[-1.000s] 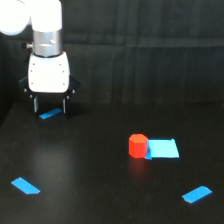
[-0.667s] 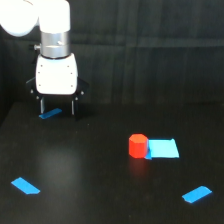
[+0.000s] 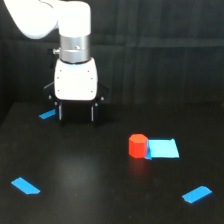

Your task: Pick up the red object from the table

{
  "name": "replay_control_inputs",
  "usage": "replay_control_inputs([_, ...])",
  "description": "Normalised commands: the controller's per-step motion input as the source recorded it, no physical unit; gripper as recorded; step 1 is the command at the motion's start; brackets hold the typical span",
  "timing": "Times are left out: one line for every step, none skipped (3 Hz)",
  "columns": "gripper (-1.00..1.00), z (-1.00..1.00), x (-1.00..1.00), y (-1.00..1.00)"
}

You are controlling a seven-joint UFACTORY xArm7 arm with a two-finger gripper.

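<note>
The white gripper (image 3: 76, 112) hangs with fingers spread, empty; the stubby red-orange block (image 3: 137, 145) sits well off toward the exterior view's right, lower in the picture

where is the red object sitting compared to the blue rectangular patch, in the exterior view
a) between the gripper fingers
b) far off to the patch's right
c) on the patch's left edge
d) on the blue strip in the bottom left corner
c: the red object stands at the left edge of the blue rectangular patch, while the gripper is up and to the exterior view's left, apart from it.
</note>
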Motion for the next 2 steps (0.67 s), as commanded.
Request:
replay_control_inputs([0.99, -0.3, 0.94, -0.53])
replay_control_inputs([0.99, -0.51, 0.93, -0.65])
